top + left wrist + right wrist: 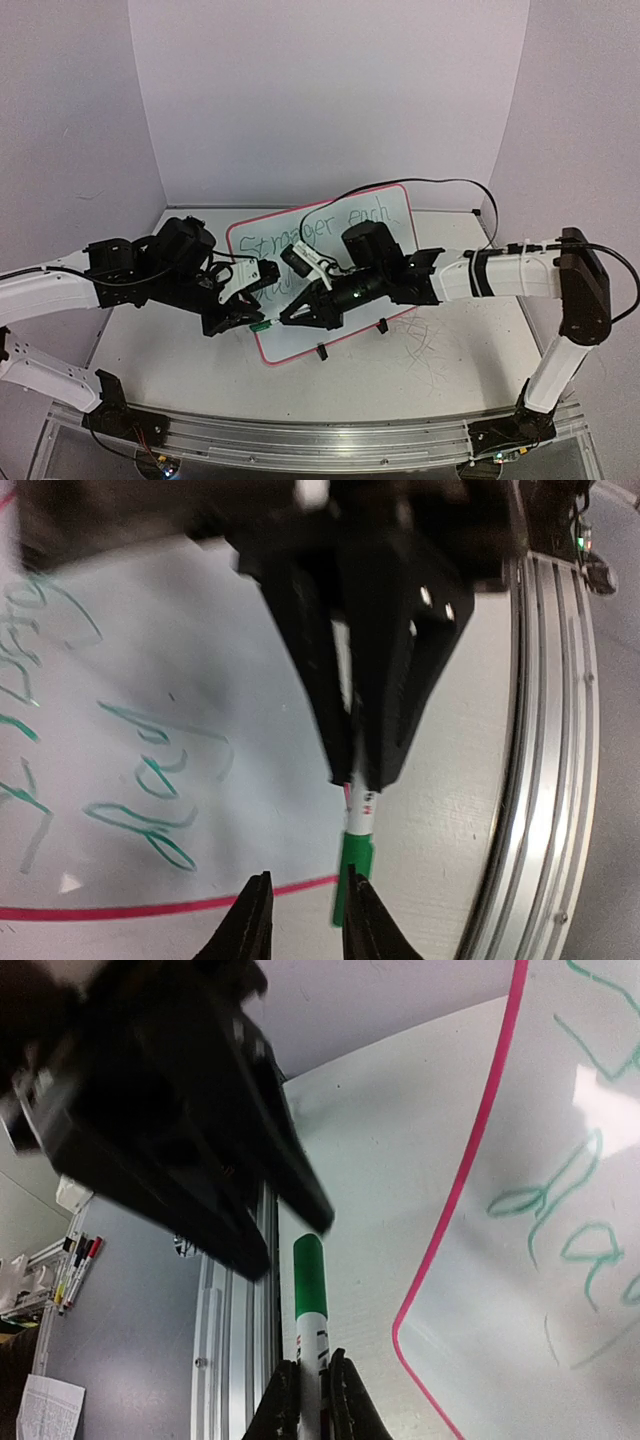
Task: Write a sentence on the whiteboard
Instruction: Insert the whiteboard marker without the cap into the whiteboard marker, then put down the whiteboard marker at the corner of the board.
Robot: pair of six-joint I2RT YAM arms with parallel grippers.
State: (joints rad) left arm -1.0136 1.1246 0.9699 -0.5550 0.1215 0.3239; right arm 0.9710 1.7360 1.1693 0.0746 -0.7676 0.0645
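Right tool (312,1365): clamped shut on the white barrel of a marker (310,1290); its green cap points away from your wrist camera.
Left tool (305,885): fingers slightly parted; you see the green cap just beside 1 finger, not pinched.
Tool spacing: the 2 face tip to tip, just off the whiteboard's near-left rim.
Whiteboard (300,345): propped upright on the bench (440,350), skewed, with 2 black clip feet (322,350) on its near edge.
Sentence (330,228): green cursive; line 1 reads "Stronger each"; line 2 is mostly hidden under the tools.
Rail (320,440): metal, along your near bench edge.
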